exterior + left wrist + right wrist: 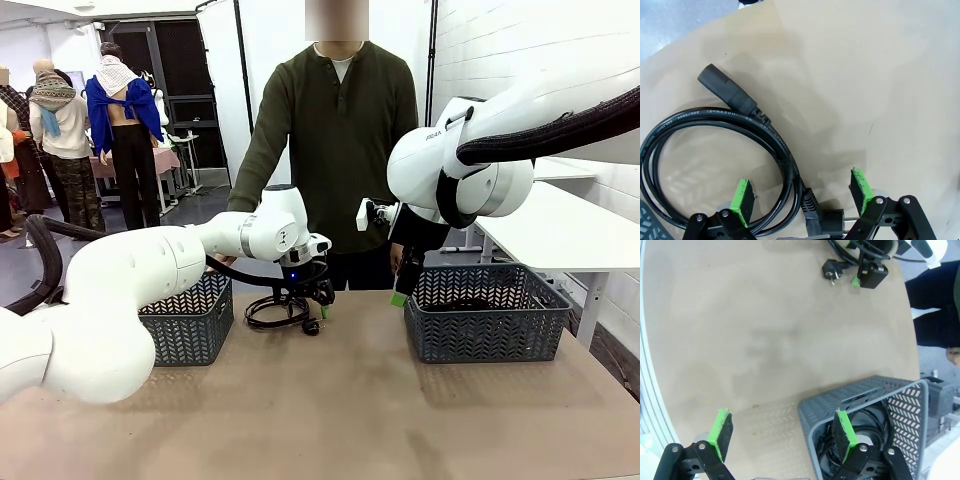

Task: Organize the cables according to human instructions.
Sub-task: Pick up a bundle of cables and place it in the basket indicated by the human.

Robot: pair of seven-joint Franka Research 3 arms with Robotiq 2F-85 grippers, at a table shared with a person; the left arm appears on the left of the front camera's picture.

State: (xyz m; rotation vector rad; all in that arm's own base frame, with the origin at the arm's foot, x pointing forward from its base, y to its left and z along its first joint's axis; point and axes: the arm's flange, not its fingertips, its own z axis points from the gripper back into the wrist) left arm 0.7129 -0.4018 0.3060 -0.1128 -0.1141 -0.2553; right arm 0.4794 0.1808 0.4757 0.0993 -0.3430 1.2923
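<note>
Grey baskets flanking a coiled black cable on cardboard-brown table.

Two baskets flank a cable on the table.
A coiled cable lies on the table just right of the left basket; the right basket holds more cables. A person stands behind.

Coiled cable cut off at lower-left picture edge

Coiled black cable on table, others seemingly basketed
</note>
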